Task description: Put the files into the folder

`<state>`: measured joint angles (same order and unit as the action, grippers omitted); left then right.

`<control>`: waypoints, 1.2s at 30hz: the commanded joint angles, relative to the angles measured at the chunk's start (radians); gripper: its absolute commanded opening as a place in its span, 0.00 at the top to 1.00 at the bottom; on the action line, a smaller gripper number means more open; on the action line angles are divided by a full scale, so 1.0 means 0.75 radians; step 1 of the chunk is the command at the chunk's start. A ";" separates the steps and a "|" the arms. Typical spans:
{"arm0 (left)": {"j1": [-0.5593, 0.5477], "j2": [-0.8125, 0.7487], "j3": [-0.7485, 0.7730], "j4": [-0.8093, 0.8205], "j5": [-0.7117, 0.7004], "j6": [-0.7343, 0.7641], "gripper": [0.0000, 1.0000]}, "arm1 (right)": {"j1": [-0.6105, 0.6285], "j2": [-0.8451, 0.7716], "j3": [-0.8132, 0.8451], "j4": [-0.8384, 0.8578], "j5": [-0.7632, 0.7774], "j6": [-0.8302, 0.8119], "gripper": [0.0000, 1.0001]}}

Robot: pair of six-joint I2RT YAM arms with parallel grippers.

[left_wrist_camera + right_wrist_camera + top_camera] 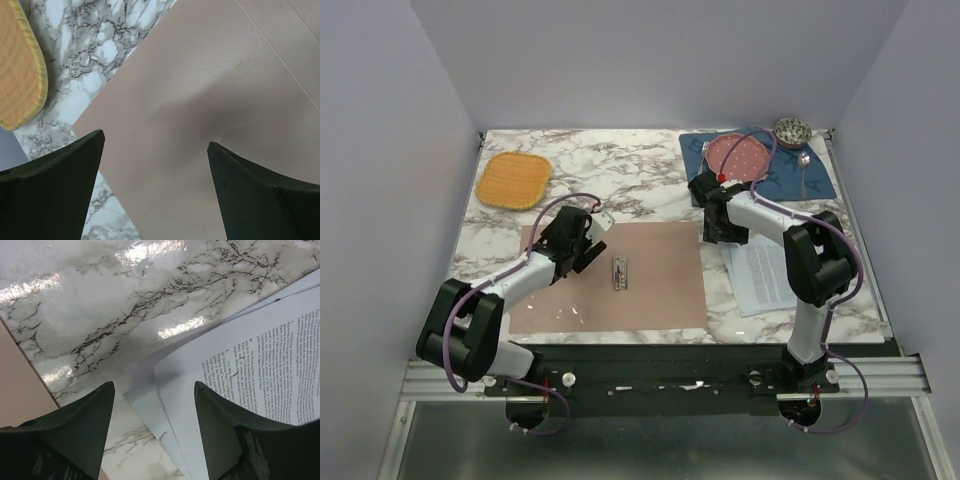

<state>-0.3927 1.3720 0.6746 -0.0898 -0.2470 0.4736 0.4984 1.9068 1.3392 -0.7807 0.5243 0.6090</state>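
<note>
The marble bench (650,175) carries everything, and the largest thing on it is the folder (660,290), opened out flat as a pinkish-brown spread at the near middle. No papers lie on its card, so by the look of it none of the filing has been done. The files (758,285) lie on the bench just to the right of the folder, apart from it with a strip of marble between, and partly under the right arm. The right wrist view shows two printed sheets stacked slightly askew, their corners fanned. The left gripper (155,145) hangs over the folder's far left corner, fingers spread wide and holding nothing; it touches no card that I can make out. The right gripper (154,387) is also spread wide and empty, poised off the folder's far right corner above the nearest corner of the files — well placed, I judge, for a first pinch. The small metal clip (618,272) sits at the folder's spine. What is left is nearly all of it: lift or slide the floppy sheets, carry them leftward onto the folder — and probably close the cover.
</note>
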 commanded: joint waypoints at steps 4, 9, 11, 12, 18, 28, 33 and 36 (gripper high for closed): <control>0.004 0.105 -0.085 0.187 -0.029 0.056 0.01 | -0.022 0.029 0.006 0.020 -0.067 -0.016 0.30; 0.004 0.138 -0.100 0.214 -0.035 0.060 0.01 | -0.024 0.016 -0.031 0.041 -0.090 -0.010 0.41; 0.004 0.136 -0.104 0.214 -0.029 0.054 0.01 | -0.024 0.008 -0.053 0.051 -0.096 -0.008 0.48; 0.002 0.134 -0.106 0.214 -0.029 0.052 0.01 | -0.024 0.004 -0.061 0.055 -0.100 -0.008 0.49; -0.014 0.100 -0.130 0.193 -0.020 0.023 0.01 | -0.024 -0.010 -0.106 0.067 -0.094 0.000 0.53; -0.118 0.169 -0.088 0.124 -0.131 -0.112 0.02 | -0.024 -0.088 -0.159 0.098 -0.143 -0.002 0.94; -0.157 0.259 -0.010 0.032 -0.143 -0.210 0.03 | -0.018 -0.180 -0.209 0.159 -0.220 -0.029 0.99; -0.184 0.312 0.047 -0.033 -0.135 -0.285 0.04 | 0.023 -0.272 -0.262 0.243 -0.310 -0.084 0.99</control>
<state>-0.4976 1.5261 0.6884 0.0380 -0.3706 0.3820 0.4858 1.8065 1.1824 -0.6838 0.3817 0.5922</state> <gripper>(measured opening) 0.964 0.012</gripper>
